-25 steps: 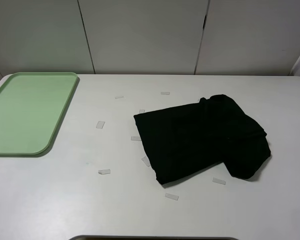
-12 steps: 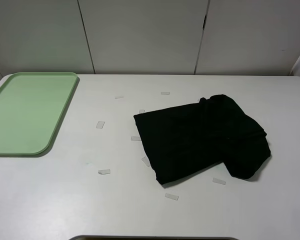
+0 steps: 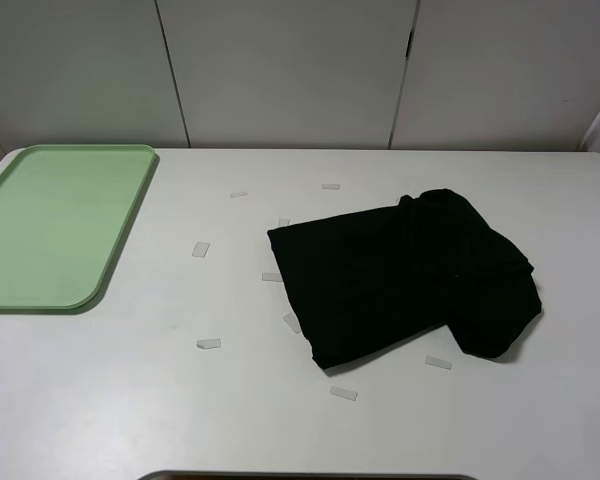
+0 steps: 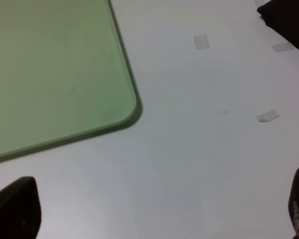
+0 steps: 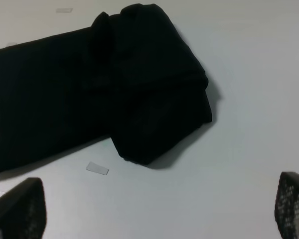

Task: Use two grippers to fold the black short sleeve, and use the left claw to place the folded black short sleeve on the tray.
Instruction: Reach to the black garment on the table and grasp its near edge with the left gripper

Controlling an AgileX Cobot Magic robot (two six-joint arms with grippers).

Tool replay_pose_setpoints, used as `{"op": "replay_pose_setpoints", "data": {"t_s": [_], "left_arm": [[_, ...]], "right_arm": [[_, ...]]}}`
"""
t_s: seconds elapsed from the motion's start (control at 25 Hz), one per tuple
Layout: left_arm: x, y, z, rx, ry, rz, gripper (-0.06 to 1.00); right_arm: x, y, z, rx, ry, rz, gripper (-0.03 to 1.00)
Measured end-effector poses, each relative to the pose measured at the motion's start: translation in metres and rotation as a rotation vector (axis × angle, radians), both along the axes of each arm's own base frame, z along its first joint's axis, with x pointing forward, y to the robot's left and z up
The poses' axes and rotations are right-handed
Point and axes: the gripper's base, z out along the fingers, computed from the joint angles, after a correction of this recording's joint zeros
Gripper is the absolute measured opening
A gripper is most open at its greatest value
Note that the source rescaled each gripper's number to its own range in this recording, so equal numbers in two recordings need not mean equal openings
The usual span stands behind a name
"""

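The black short sleeve point(image 3: 405, 275) lies crumpled and partly doubled over on the white table, right of centre; no lettering shows. It fills much of the right wrist view point(image 5: 104, 84), and only a corner of the short sleeve point(image 4: 289, 22) reaches the left wrist view. The pale green tray point(image 3: 55, 225) rests at the far left with nothing in it. Neither arm appears in the high view. My left gripper point(image 4: 157, 211) hangs open over bare table near the tray's corner point(image 4: 127, 107). My right gripper point(image 5: 154, 211) is open above the table, short of the shirt.
Several small strips of clear tape point(image 3: 209, 343) dot the white table point(image 3: 130, 400) around the shirt. Grey cabinet panels point(image 3: 290, 70) close off the back edge. A dark edge point(image 3: 310, 476) shows at the front of the table.
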Motion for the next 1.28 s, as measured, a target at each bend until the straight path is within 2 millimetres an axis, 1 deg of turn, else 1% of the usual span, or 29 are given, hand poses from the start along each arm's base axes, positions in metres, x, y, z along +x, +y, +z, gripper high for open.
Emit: {"op": "replay_pose_setpoints", "data": {"t_s": [0.12,0.28,0.4,0.68,0.88,1.28], "left_arm": [[0.0,0.0,0.0,0.0,0.0,0.0,1.0],[0.0,0.0,0.0,0.0,0.0,0.0,1.0],[0.0,0.0,0.0,0.0,0.0,0.0,1.0],[0.0,0.0,0.0,0.0,0.0,0.0,1.0],[0.0,0.0,0.0,0.0,0.0,0.0,1.0],[0.0,0.0,0.0,0.0,0.0,0.0,1.0]], "right_arm": [[0.001,-0.001,0.002,-0.015,-0.026,-0.003,1.0],[0.005,-0.008,0.006,-0.105,-0.088,-0.04,1.0],[0.006,-0.011,0.007,-0.137,-0.105,-0.059,1.0],[0.008,-0.011,0.008,-0.141,-0.139,-0.063,1.0],[0.014,-0.011,0.003,-0.141,-0.151,-0.061,1.0],[0.015,-0.011,0.002,-0.14,-0.152,-0.061,1.0]]}}
